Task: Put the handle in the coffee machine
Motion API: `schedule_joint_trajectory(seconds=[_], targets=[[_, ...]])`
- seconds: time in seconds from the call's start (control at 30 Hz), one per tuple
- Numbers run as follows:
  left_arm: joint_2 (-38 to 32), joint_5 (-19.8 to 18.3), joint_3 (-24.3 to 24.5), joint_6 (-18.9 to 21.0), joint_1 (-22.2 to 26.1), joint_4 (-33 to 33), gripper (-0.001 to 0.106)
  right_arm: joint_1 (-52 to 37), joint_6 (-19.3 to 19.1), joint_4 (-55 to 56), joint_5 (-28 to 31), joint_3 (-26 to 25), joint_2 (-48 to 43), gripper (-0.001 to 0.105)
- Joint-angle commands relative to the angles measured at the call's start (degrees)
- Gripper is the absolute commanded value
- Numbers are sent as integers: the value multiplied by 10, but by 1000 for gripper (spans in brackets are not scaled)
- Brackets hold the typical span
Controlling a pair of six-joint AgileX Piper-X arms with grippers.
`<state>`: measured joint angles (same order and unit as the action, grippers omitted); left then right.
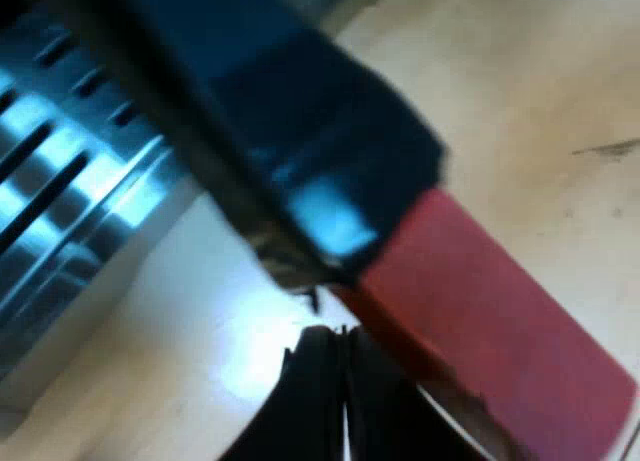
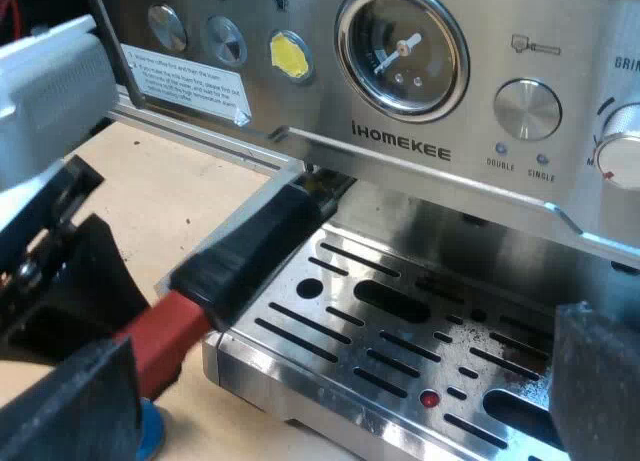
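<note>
Left wrist view: left gripper (image 1: 343,346) fingers seen pressed together, tips at the handle (image 1: 300,131) where black meets red, near the drip tray (image 1: 60,181). Right wrist view: handle seated angled under espresso machine (image 2: 560,196) front; right gripper (image 2: 340,371) fingers apart, empty. Risk: closed tips could slip off the handle, lock not completed

Holder handle (image 2: 262,243): dark, blocky, with a red end (image 2: 158,343). Its head end was tucked under the espresso machine (image 2: 400,153) at the front; the metal part was hidden. In the right wrist view it ran out toward 8 o'clock, crossing the corner of the drip tray (image 2: 400,331), with the red end past the tray's edge. Machine: brushed steel, IHOMEKEE lettering, round pressure gauge (image 2: 402,49) with its needle near 8 o'clock. The tray was slotted and speckled with grounds. The left wrist view showed the handle close up beside the tray slots.
</note>
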<state>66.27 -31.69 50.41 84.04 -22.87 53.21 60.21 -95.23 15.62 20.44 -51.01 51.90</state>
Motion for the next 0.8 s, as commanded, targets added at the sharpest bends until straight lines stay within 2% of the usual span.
schedule_joint_trajectory(seconds=[0.03, 0.1, 0.3, 0.53, 0.67, 0.7, 0.8], targets=[[-9, -102, 20, -6, -40, -35, 0, 1, 1, 0, -1, -1, -5, 84], [-9, -102, 28, -8, -62, -51, 0, 1, 1, 0, -1, -1, -5, 84], [-4, -89, 33, -8, -76, -110, 0, 1, 1, 0, -1, -1, -5, 84], [-2, -84, 33, -8, -75, -64, 0, 1, 1, 11, -9, -1, -5, 84], [-5, -15, 33, -30, -61, 4, 0, 1, 1, 55, -75, -1, -5, 84], [-7, 4, 31, -37, -54, 20, 0, 1, 5, 69, -79, -1, -5, 84], [-27, 28, 25, -49, -19, 50, 0, 1, 12, 77, -79, -1, -5, 84]])
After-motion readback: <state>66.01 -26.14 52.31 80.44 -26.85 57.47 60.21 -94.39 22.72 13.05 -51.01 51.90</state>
